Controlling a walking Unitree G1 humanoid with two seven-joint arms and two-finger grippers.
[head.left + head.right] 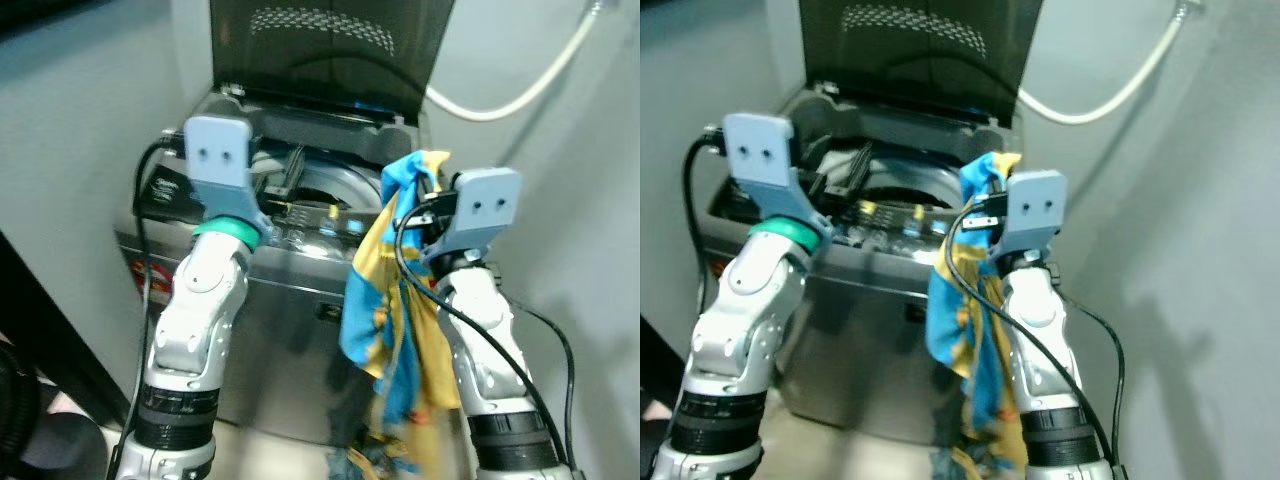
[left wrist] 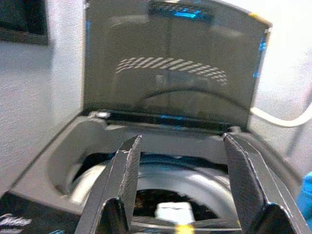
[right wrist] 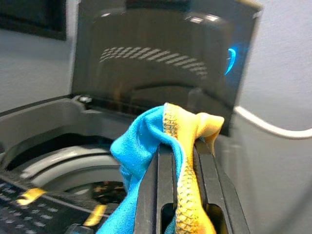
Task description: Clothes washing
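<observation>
1. Your blue-and-yellow cloth (image 1: 390,300) hangs long axis vertical, at 3 o'clock of the washing machine (image 1: 290,270) opening, top bunched in the fingers.
2. Your right gripper (image 3: 181,161) is raised, fingers clamped on the cloth.
3. Your left gripper (image 2: 183,170) is raised over the drum (image 2: 161,180), fingers spread.
4. The lid (image 1: 330,45) stands upright at 12 o'clock; a wall is close at 3 o'clock.

The top-loading washing machine (image 1: 300,290) fills the centre of the frame, its lid (image 1: 330,45) standing open at the upper centre, behind the drum opening (image 1: 330,190). The left hand (image 2: 183,183) sits left of centre, over the machine's front edge. The right hand (image 3: 183,161) sits right of centre, with the cloth (image 1: 395,320) hanging from it down before the machine's right front. A hose (image 1: 520,85) runs along the wall at upper right.
</observation>
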